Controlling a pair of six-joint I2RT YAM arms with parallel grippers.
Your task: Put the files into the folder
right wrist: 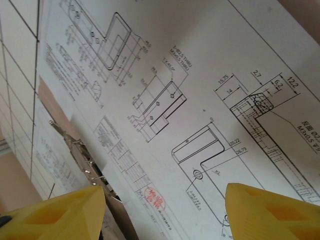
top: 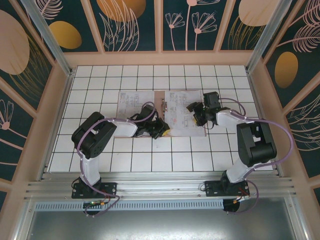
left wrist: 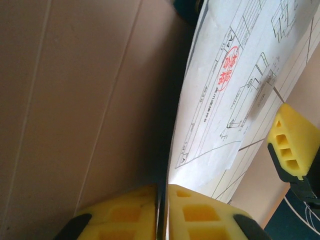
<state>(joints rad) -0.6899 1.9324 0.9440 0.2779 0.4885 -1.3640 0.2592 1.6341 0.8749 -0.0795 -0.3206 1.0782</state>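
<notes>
Files — white sheets printed with black line drawings — lie on the right leaf of the open pinkish-brown card folder, long axis pointing away from the arms. Left gripper pinches their near corner; right gripper hovers spread above.

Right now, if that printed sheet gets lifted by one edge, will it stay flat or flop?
Probably flops: the printed sheet bows where it rises off the folder. Likely very light, being so thin. It may slide on that smooth card.
</notes>
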